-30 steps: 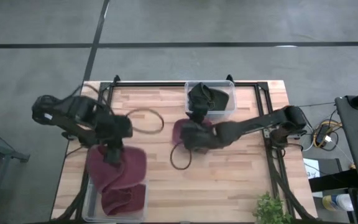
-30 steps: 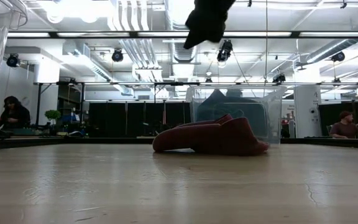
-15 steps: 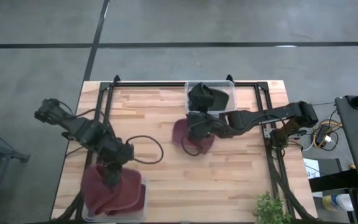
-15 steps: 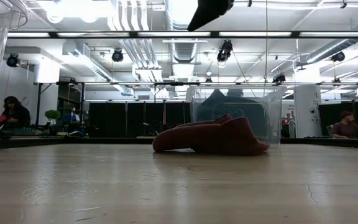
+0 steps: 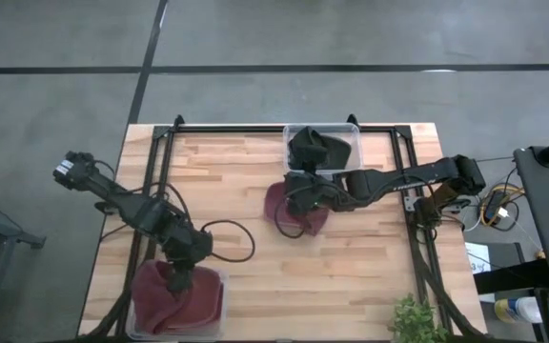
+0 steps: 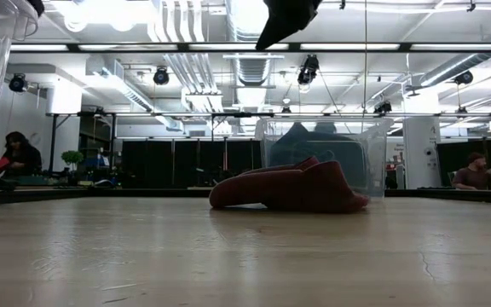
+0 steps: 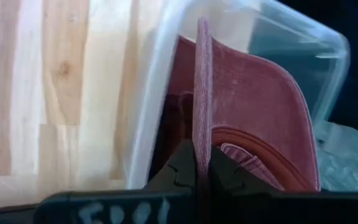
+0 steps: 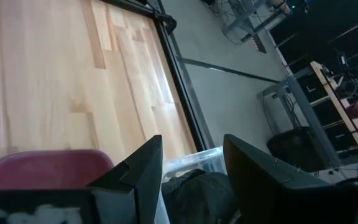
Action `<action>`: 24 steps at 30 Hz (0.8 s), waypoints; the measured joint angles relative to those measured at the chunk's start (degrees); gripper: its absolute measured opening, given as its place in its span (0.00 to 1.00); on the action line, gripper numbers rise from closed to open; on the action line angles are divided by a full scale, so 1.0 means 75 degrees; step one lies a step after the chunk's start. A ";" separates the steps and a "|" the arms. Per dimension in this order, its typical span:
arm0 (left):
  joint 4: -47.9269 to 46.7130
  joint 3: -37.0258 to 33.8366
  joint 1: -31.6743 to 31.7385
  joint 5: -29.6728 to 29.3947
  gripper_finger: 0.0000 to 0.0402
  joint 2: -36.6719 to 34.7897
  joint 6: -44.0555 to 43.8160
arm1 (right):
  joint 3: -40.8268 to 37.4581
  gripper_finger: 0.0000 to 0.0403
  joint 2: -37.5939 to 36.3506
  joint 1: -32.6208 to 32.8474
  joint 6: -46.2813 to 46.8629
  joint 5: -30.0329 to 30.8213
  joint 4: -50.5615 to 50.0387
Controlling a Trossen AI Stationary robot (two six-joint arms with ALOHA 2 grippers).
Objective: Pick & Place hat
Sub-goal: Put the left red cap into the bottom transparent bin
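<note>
Placing step, by the look of it: left gripper (image 7: 201, 177) pinching the brim of a maroon cap (image 7: 253, 118) inside the clear bin (image 5: 219, 303) at the near left corner. Releasing next. Right gripper (image 8: 191, 168) hovering spread over another maroon cap (image 5: 292, 205) mid-table.

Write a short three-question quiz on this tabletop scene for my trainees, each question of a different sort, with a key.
1. True or false: the left pincer is shut on the brim of a maroon hat.
2. Where is that hat? A) in the clear bin at the table's front left corner B) on the floor C) in the back bin
3. Fill in: the right pincer is ____, above the second maroon hat.

Key: 1 true; 2 A; 3 open
</note>
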 joint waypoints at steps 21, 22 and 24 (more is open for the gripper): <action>0.1389 -0.1334 0.0003 -0.0340 0.03 0.0000 -0.0821 | 0.0000 0.41 0.0006 0.0003 0.0015 -0.0038 0.0017; 0.1391 -0.1345 0.0003 -0.0354 0.04 0.0000 -0.0872 | 0.0000 0.41 0.0006 0.0003 0.0017 -0.0099 0.0017; 0.1412 -0.1349 0.0003 -0.0331 0.06 0.0000 -0.0985 | 0.0000 0.41 0.0006 0.0003 0.0015 -0.0346 0.0017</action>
